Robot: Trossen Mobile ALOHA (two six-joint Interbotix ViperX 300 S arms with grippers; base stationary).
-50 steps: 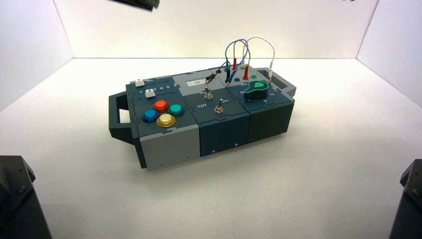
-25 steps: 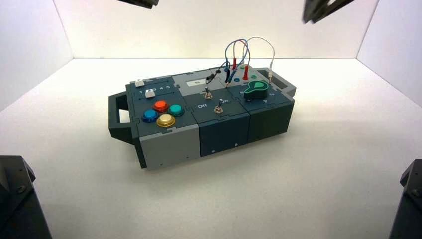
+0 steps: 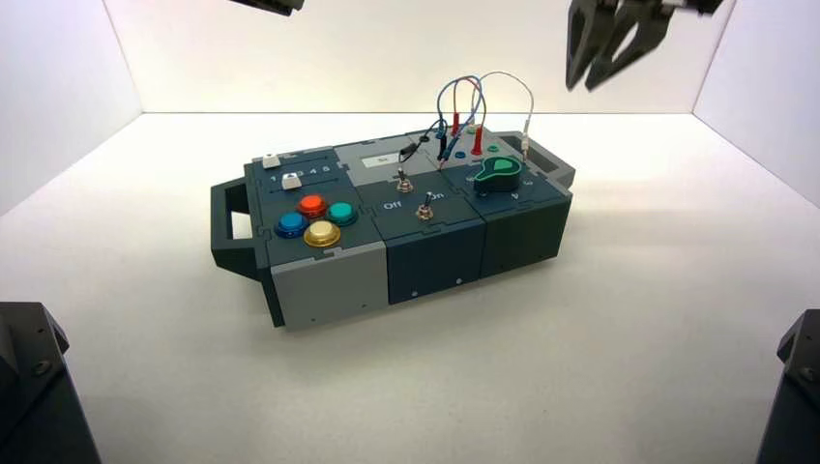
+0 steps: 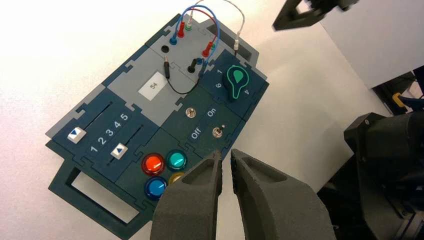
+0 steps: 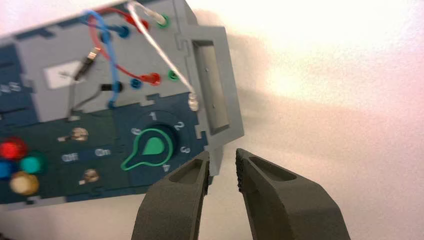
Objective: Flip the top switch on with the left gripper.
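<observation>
The top switch [image 3: 403,181] [image 4: 190,112] is the farther of two small silver toggles on the box's dark middle panel, between the letterings "Off" and "On". My left gripper [image 4: 226,156] hangs high above the box's near side, over the coloured buttons and well short of the switch. Its fingers are open by a narrow gap with nothing between them. In the high view only a sliver of the left gripper [image 3: 266,5] shows at the top edge. My right gripper [image 3: 585,82] [image 5: 222,160] hovers open above the box's right end, holding nothing.
The box [image 3: 329,280] stands turned on the white floor. It carries several round buttons [image 3: 312,205], two sliders [image 4: 119,150], a green knob [image 3: 499,172] and looping wires [image 3: 464,101]. White walls close in the back and sides. Dark arm bases [image 3: 29,387] fill the near corners.
My right gripper has come down into the high view at the top right and its fingers have spread apart. The left gripper and the box have hardly moved.
</observation>
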